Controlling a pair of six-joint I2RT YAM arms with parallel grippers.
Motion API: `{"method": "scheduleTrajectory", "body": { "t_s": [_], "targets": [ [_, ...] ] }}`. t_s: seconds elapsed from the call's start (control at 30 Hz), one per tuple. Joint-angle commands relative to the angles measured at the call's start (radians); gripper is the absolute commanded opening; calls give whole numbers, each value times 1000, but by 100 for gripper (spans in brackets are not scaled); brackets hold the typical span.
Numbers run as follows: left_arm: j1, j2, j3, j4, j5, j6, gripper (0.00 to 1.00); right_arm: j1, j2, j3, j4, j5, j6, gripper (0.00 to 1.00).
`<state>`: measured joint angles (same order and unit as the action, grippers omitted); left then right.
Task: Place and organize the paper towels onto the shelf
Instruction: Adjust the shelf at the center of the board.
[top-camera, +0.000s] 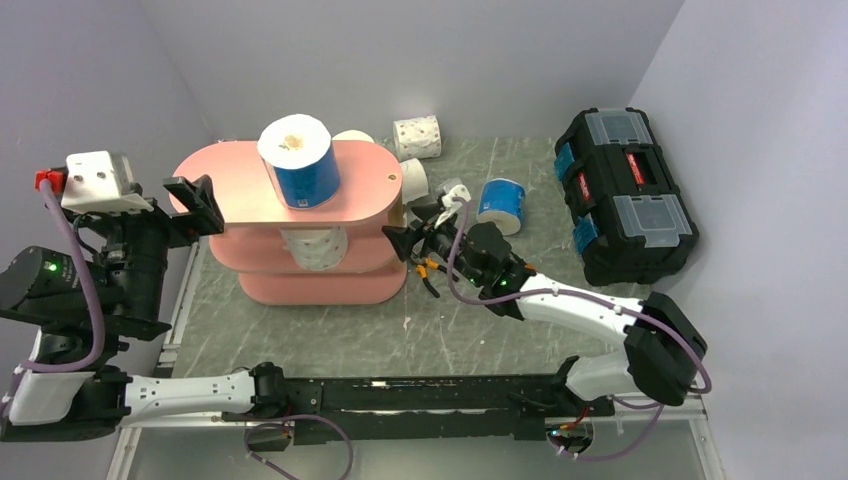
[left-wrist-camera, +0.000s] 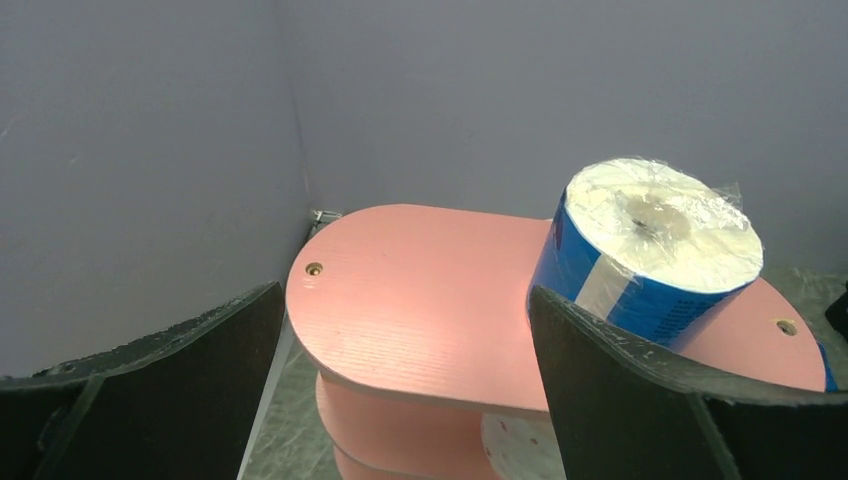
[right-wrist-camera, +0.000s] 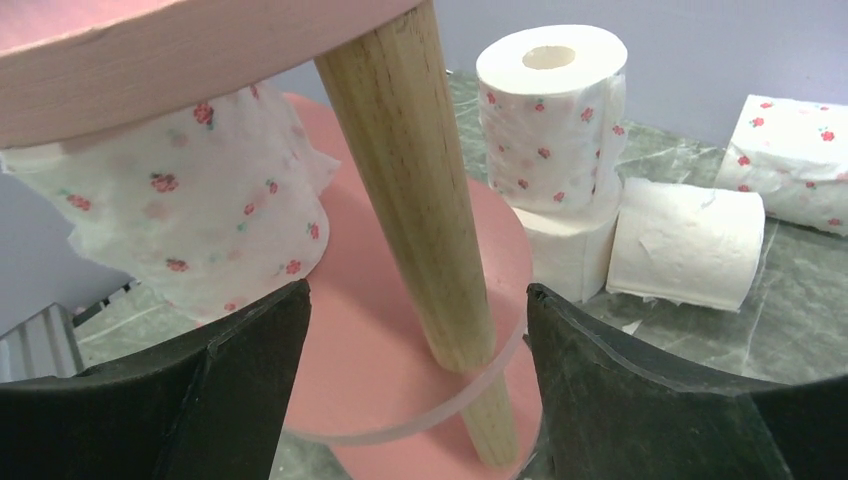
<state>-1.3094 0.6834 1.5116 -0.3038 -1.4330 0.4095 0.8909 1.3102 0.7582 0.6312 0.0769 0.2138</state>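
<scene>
**Marbled tabletop (top-camera: 330, 330): 2 rolls shelved, more waiting**

The shelf (top-camera: 360, 200) holds 2: a blue-wrapped roll (top-camera: 298, 160) on top and a speckled roll (top-camera: 312, 247) on the middle board. Another blue roll (top-camera: 502, 205) and several white ones wait on the tabletop beside it. My left fingers (left-wrist-camera: 180, 370) and right fingers (right-wrist-camera: 620, 380) stand apart, empty. Only the right wrist view shows a stacked roll (right-wrist-camera: 550, 100) atop another, past the wooden post (right-wrist-camera: 420, 200).

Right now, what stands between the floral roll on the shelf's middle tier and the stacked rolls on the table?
A light wooden post of the shelf, clearest in the right wrist view.
</scene>
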Motion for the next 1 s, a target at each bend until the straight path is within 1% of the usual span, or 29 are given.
{"method": "scheduleTrajectory", "body": {
  "t_s": [0.0,0.13,0.3,0.47,0.53,0.67,0.8,0.97],
  "targets": [
    [2,22,72,-283,60,-242,99,-7,63,87,91,31,-46,80],
    [2,12,57,-371,107,-345,99,-18,144,139,96,57,-50,74],
    [2,-4,19,-491,189,-495,99,-31,192,165,112,117,-46,61],
    [2,-47,-67,-569,282,-606,99,-53,215,169,135,124,-38,49],
    [2,-73,-115,-561,314,-622,100,-55,218,170,140,125,-44,44],
    [2,-115,-179,-557,351,-655,99,-60,215,162,147,138,-54,32],
    [2,-126,-217,-563,376,-668,99,-59,196,147,155,161,-66,24],
    [2,-132,-252,-565,397,-681,99,-59,161,125,149,208,-82,12]
  ]
}}
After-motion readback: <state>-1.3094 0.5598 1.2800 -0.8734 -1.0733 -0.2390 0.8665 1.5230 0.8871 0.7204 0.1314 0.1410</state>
